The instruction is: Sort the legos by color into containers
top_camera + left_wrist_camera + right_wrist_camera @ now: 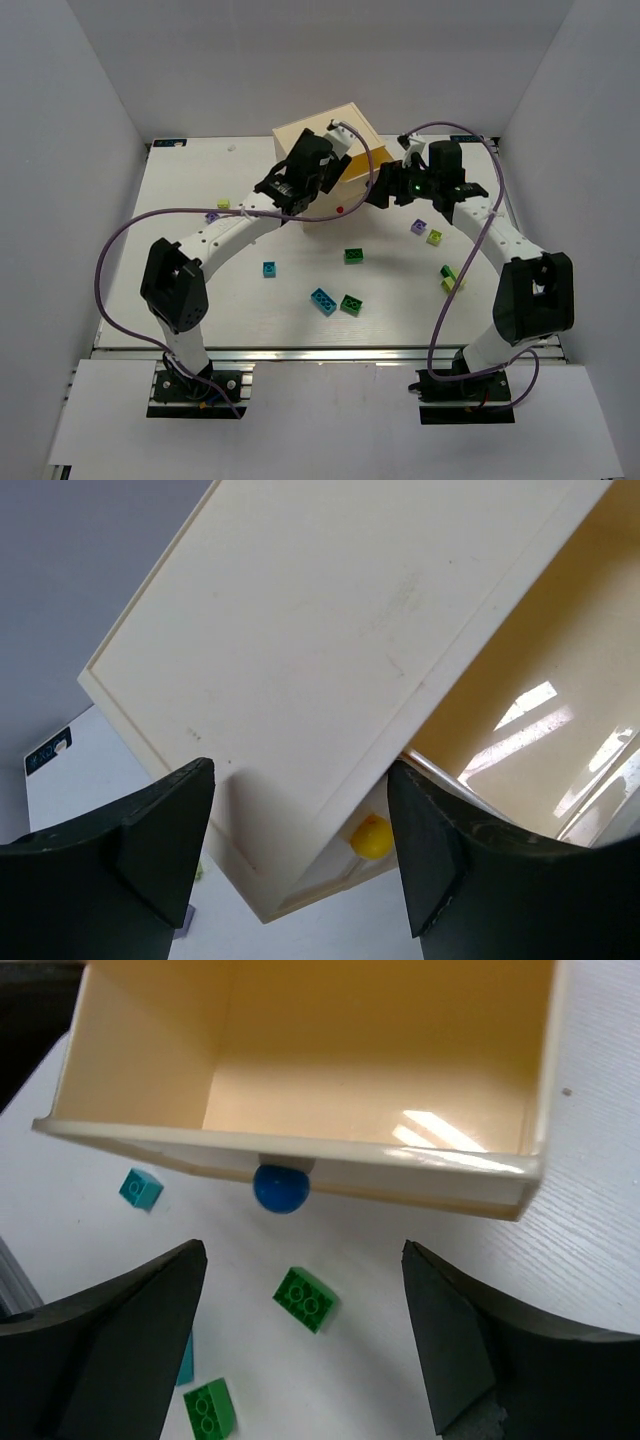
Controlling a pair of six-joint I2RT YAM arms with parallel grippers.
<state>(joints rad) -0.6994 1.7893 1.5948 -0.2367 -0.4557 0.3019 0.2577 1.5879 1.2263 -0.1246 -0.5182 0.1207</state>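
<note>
Several small studded plastic legos (pixel 351 304), green, teal and purple, lay loose in front of the cream wooden cube chest (pixel 305 132). My right gripper (pixel 303 1252) gaped wide before its open blue-knobbed drawer (pixel 300 1160); my left gripper (pixel 300 768), equally wide, moved above the chest.

legos (pixel 353 256): green, teal, yellow-green, purple, scattered loose | chest (pixel 300 135): cream | blue-knob drawer (pixel 420 1165): pulled open

the white bench (pixel 240 330) sits inside plain pale walls (pixel 70 110). a small dark sticker (pixel 171 143) lies at its far left corner. a shiny metal rail (pixel 330 351) runs along the near edge. a flat white sheet (pixel 330 420) lies nearer still.
</note>
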